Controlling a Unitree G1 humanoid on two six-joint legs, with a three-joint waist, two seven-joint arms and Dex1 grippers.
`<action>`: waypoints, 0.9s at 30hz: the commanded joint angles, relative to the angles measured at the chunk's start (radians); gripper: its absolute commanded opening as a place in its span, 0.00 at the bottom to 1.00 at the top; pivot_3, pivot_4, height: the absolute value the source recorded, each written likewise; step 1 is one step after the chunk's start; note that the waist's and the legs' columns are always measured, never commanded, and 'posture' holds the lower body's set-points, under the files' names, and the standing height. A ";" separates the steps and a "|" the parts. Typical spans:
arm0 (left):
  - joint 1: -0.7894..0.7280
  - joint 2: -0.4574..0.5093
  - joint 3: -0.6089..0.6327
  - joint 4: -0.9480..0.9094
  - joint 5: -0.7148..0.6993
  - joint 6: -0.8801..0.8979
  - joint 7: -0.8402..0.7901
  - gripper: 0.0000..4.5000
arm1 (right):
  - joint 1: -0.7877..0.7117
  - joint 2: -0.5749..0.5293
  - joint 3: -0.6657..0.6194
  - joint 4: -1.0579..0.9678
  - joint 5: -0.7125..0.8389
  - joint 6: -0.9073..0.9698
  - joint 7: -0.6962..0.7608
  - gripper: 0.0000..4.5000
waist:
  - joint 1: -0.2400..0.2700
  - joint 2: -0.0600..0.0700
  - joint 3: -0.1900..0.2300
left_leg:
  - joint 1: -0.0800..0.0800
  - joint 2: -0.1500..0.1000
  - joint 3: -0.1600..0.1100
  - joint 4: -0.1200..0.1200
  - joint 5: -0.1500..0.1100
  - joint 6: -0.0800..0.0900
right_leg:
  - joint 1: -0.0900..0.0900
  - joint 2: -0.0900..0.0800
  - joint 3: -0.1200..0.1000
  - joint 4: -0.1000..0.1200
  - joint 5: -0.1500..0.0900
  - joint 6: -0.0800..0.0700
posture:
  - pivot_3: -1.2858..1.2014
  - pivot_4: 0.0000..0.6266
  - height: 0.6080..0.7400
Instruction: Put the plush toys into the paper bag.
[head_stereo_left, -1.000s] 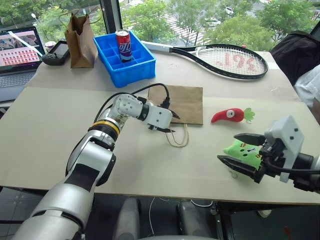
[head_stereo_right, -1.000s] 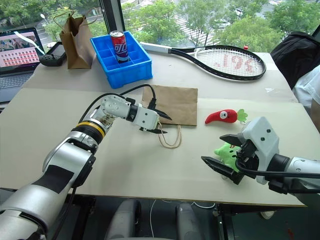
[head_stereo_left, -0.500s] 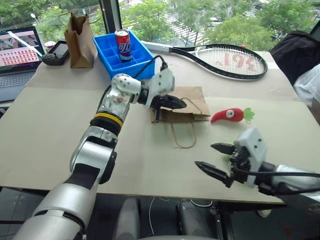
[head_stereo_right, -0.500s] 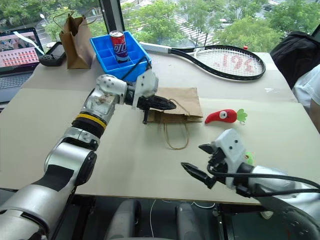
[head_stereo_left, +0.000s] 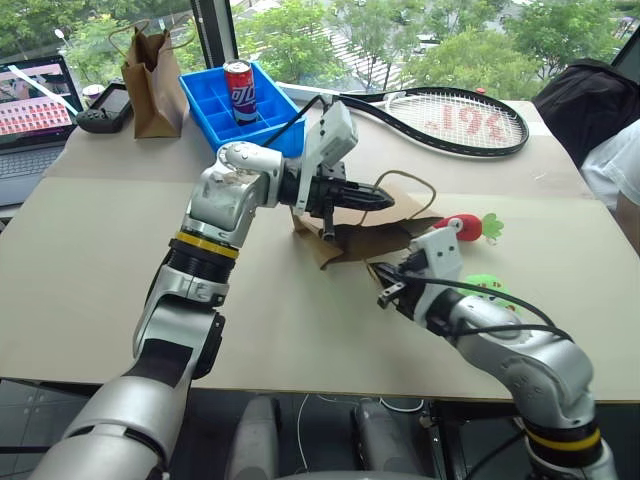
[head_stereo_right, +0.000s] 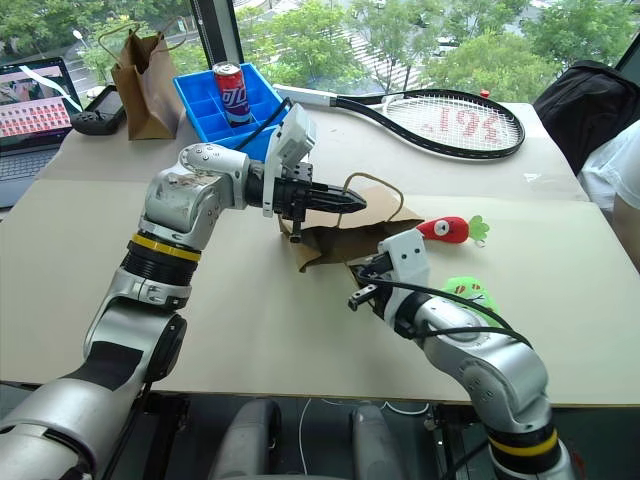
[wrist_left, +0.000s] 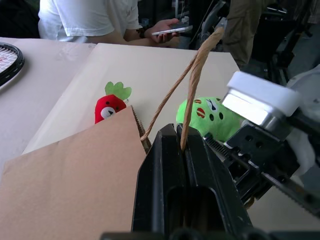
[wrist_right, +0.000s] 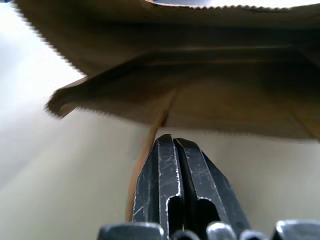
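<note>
The paper bag (head_stereo_left: 365, 235) was a wide, light-brown kraft bag with a saw-toothed rim and tan cord loop handles, and it sat near the middle of the pale table (head_stereo_left: 100, 260), partly lifted off the surface so that its mouth gaped toward the robot. The left gripper (head_stereo_left: 385, 200) was clamped tight on one cord handle (wrist_left: 192, 75), which rose in a loop above its black fingers; in the left wrist view the cord ran straight down between the closed fingers. The right gripper (head_stereo_right: 362, 291) hovered low at the bag's open rim, its fingers pressed together; in its wrist view a length of tan cord (wrist_right: 150, 145) ran down alongside them, but I could not tell whether it was pinched. The red pepper-shaped plush toy (head_stereo_left: 464, 226), with white eyes and green leaves, lay on the table just past the bag on the robot's right. The rounded lime-green plush toy (head_stereo_right: 470, 294), with a small face, lay on the table close to the right forearm, nearer the robot than the red one. Both toys were outside the bag.
</note>
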 joint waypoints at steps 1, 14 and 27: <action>-0.011 0.016 0.013 -0.035 -0.024 0.018 0.027 0.00 | -0.041 0.025 0.010 0.029 -0.072 -0.049 0.002 0.02 | 0.000 0.000 0.000 | 0.000 0.000 0.000 0.000 0.000 0.000 | 0.000 0.000 0.000 0.000 0.000 0.000 | 0.52 0.24 0.38; 0.091 0.090 -0.061 -0.056 -0.017 -0.008 0.001 0.00 | -0.024 -0.115 -0.120 -0.125 -0.039 0.135 0.087 0.02 | 0.000 0.001 0.001 | 0.000 0.000 0.000 0.000 0.000 0.000 | -0.001 0.000 0.000 0.001 0.000 -0.001 | 0.52 0.24 0.38; 0.039 0.006 0.082 -0.085 -0.180 0.198 0.151 0.00 | -0.042 0.088 -0.069 -0.066 -0.101 0.087 0.041 0.02 | 0.001 0.001 0.001 | 0.000 0.000 0.000 -0.001 0.000 0.000 | -0.001 0.000 0.000 0.000 0.000 -0.001 | 0.52 0.24 0.38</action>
